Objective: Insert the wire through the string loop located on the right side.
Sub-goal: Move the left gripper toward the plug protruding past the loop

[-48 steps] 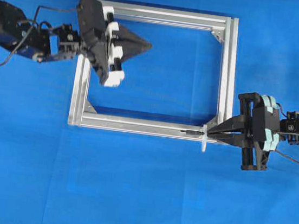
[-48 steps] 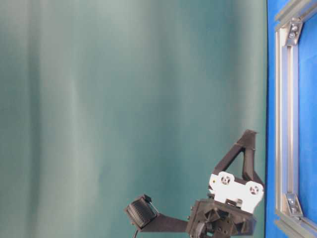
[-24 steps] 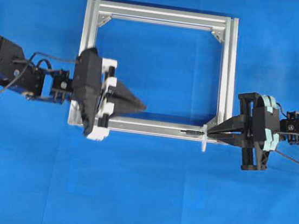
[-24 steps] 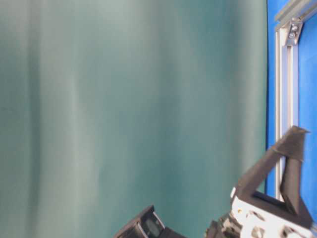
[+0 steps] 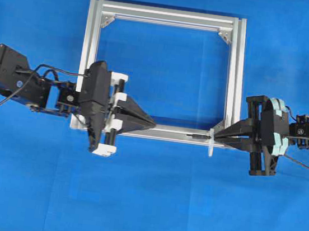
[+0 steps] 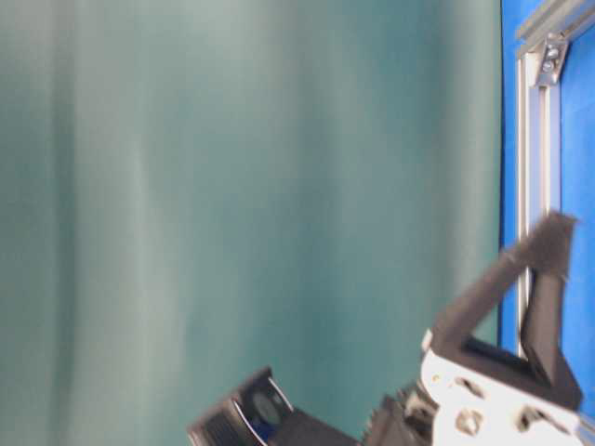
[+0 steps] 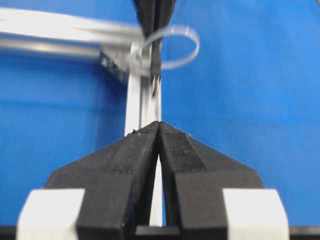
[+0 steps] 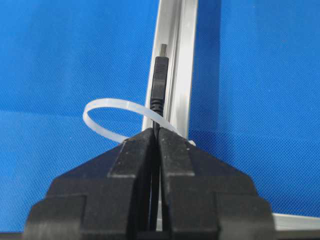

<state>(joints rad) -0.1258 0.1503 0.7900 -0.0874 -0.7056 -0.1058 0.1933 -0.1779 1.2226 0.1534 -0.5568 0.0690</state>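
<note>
right jaws (image 8: 156, 131) clamping wire (image 8: 159, 80), through string loop (image 8: 107, 120)

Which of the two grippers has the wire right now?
The right gripper. It is shut on the wire, whose plug tip pokes out through the string loop. The left gripper is shut with nothing between its fingers, pointing along the frame's bottom rail.

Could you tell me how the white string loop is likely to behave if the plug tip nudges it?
The string loop is a thin translucent band, so it probably flexes readily and weighs little. It holds an open oval unaided, suggesting some springiness. It likely yields to the wire instead of resisting.
</note>
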